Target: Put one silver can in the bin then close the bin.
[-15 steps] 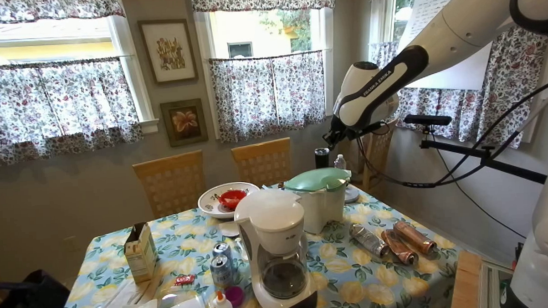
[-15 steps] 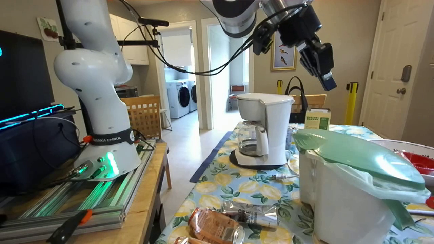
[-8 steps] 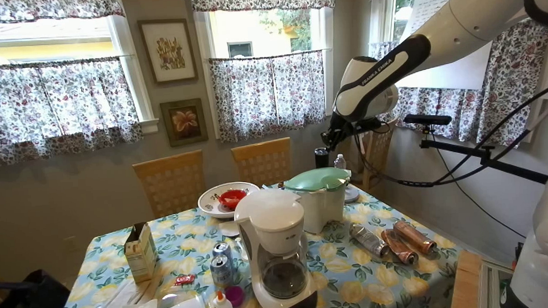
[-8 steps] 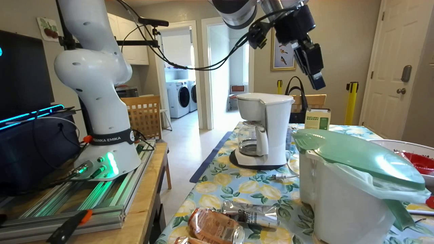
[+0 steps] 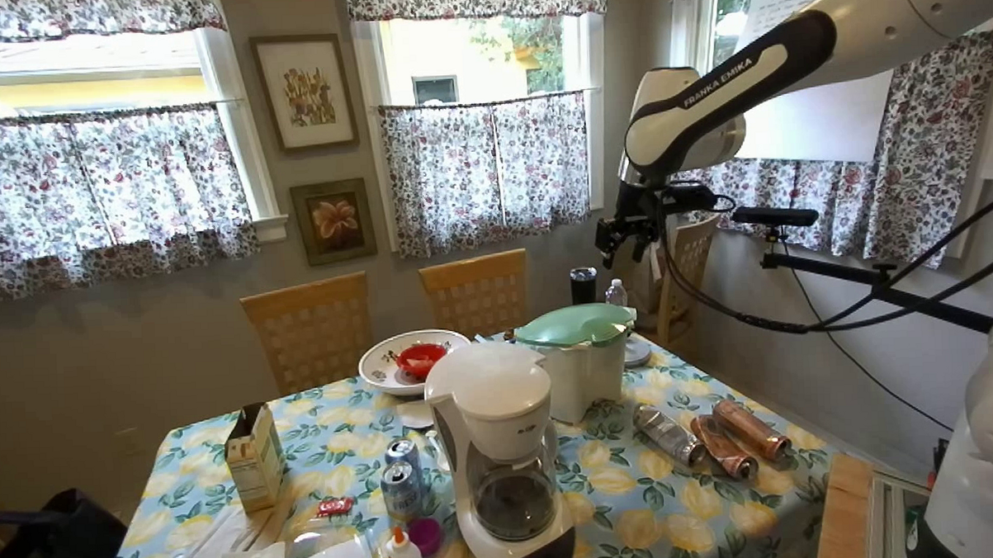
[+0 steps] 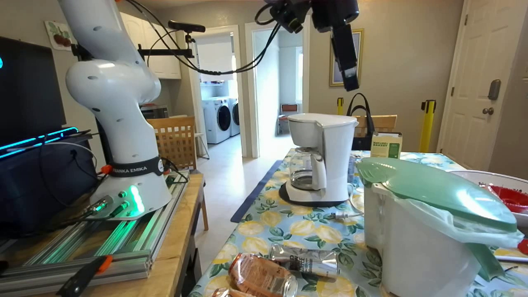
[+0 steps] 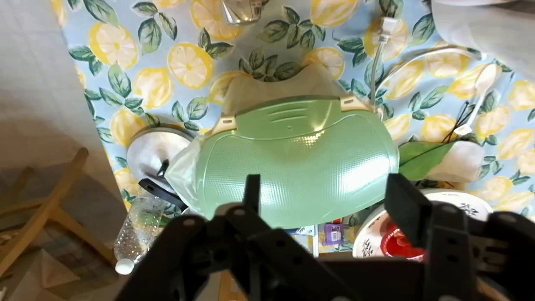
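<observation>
My gripper (image 7: pixel 322 182) stands open in the wrist view, with a wide gap and nothing held between its fingers. In an exterior view the gripper (image 6: pixel 350 84) hangs high above the table, pointing down. Below it is the cream-white bin (image 6: pixel 429 255); its pale green lid (image 7: pixel 296 167) lies down across the top, some liner bag poking out at the rim. The fingers are well clear of the lid. One silver can (image 5: pixel 669 435) lies on its side on the table beside the bin. Only an end of that silver can (image 7: pixel 242 9) shows at the wrist view's top edge.
Reddish-brown cans (image 5: pixel 738 444) lie beside the silver one. A white coffee maker (image 6: pixel 321 161) stands near the bin, its cord (image 7: pixel 378 62) on the cloth. A bowl with a red dish (image 5: pixel 417 360), a clear bottle (image 7: pixel 138 230) and upright blue-grey cans (image 5: pixel 400 485) are around.
My gripper has risen, drawn back toward the robot's base and turned to point more steeply down. Its fingers have spread apart. The bin, its lid and the cans look unmoved.
</observation>
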Controlling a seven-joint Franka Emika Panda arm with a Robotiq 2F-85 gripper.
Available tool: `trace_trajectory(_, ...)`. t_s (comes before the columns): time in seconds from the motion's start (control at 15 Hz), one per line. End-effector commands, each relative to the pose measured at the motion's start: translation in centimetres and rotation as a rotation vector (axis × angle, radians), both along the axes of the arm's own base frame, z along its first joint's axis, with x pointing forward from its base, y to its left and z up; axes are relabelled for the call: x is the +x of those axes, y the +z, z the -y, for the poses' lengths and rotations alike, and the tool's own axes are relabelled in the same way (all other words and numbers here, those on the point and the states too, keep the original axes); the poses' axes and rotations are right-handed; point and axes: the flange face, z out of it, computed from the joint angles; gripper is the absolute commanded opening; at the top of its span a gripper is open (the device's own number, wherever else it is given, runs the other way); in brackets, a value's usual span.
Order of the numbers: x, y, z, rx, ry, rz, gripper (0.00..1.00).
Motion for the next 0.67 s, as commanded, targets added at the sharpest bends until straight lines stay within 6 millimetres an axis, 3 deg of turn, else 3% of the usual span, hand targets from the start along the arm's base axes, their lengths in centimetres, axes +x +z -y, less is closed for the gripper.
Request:
trace_trajectory(0.0, -2.0, 1.3, -1.3, 0.015, -0.004, -0.044, 1.0)
trace_trajectory(0.2, -3.1, 1.8, -2.1, 0.008, -0.016, -0.036, 1.0)
trace_trajectory(0.27, -1.5, 1.6, -1.2, 0.023, 0.006, -0.035, 1.0)
trace_trajectory(0.6, -2.3, 1.7, -1.8, 0.022, -0.001, -0.032, 1.0)
